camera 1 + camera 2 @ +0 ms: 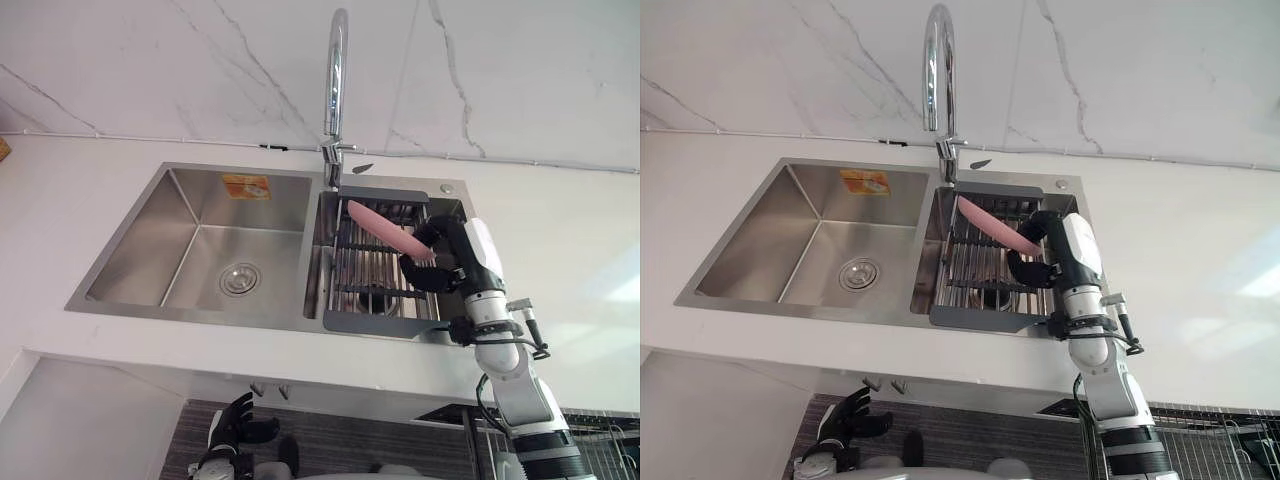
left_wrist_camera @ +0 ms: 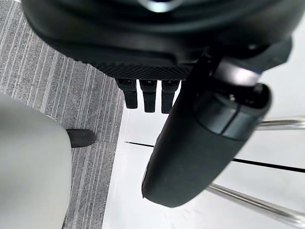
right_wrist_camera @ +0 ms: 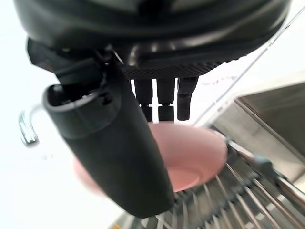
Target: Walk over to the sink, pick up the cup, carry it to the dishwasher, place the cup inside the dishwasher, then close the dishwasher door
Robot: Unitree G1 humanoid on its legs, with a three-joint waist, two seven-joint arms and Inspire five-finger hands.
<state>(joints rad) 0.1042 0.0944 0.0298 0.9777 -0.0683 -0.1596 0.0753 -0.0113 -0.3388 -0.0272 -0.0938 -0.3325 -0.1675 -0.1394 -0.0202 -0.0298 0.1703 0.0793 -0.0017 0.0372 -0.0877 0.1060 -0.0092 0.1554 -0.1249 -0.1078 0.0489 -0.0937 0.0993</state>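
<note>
Low on the left, below the edge of the table (image 1: 60, 200), the left hand (image 1: 233, 428) hung with its fingers loose and held nothing. The robot stood at the sink (image 1: 185, 311), so the walk to it looked done. The left basin showed its drain (image 1: 240, 279), and the faucet (image 1: 336, 80) rose behind the wall between the two basins. In the right basin lay a wire drying rack (image 1: 372, 322) with a dark frame, and the pink cup (image 1: 378, 225) was on it, tilted, with one side raised toward the faucet. The right hand (image 1: 440, 262) was at the lower side of the cup. In the right wrist view the fingers reached over the rim and the thumb (image 3: 121, 162) closed across the outside wall, so I judged that the hand was gripping the cup. I could not tell if the cup rested on the rack or was a little lifted. Low on the right a part of another wire rack (image 1: 605, 440) showed; it perhaps belonged to the dishwasher, but this was not sure. Left to do, as I judged: to lift the cup out, carry it to the dishwasher, place it inside and close the door
</note>
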